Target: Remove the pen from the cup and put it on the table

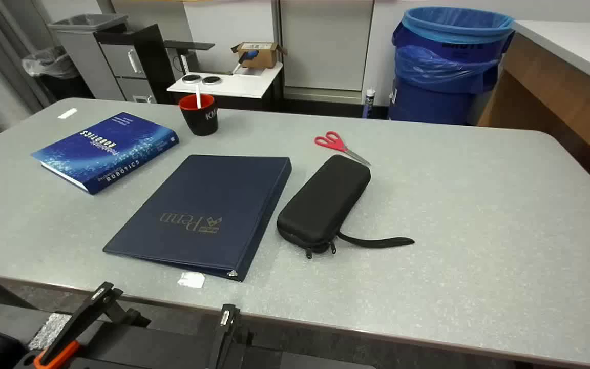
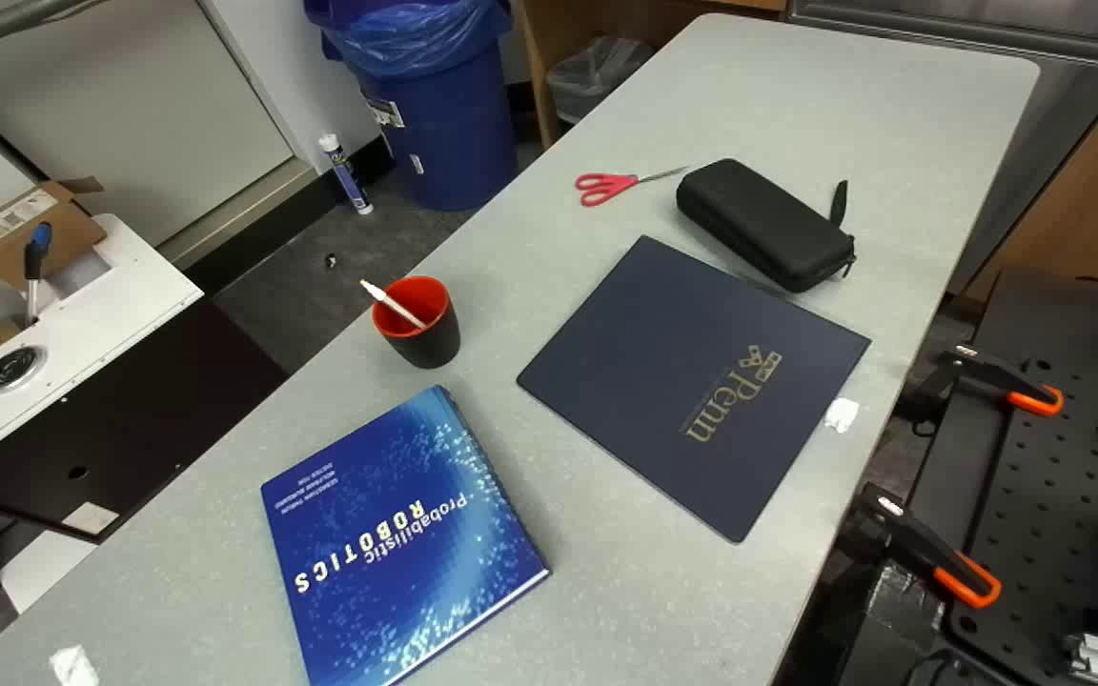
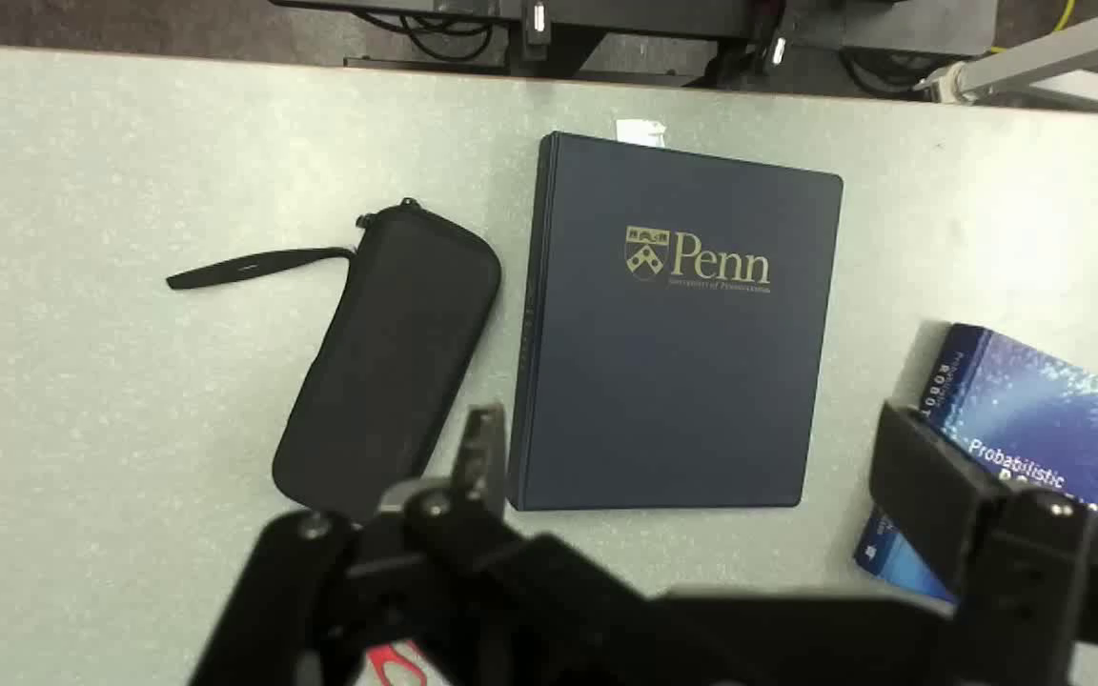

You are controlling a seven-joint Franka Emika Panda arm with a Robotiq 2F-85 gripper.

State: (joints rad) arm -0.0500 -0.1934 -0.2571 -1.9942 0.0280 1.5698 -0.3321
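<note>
The thin whitish pen stands in the small black cup with the red inside, its upper end sticking out above the rim. In an exterior view the pen leans against the rim of the cup. The cup is upright near the far edge of the light-grey table. Pen and cup are out of the wrist view. My gripper is wide open with nothing between its fingers, above the table over the binder's edge. It does not show in either exterior view.
A blue book lies close to the cup. A navy binder, a black case with a strap and red-handled scissors lie on the table. A big blue bin stands behind it. Clamps sit by the near edge.
</note>
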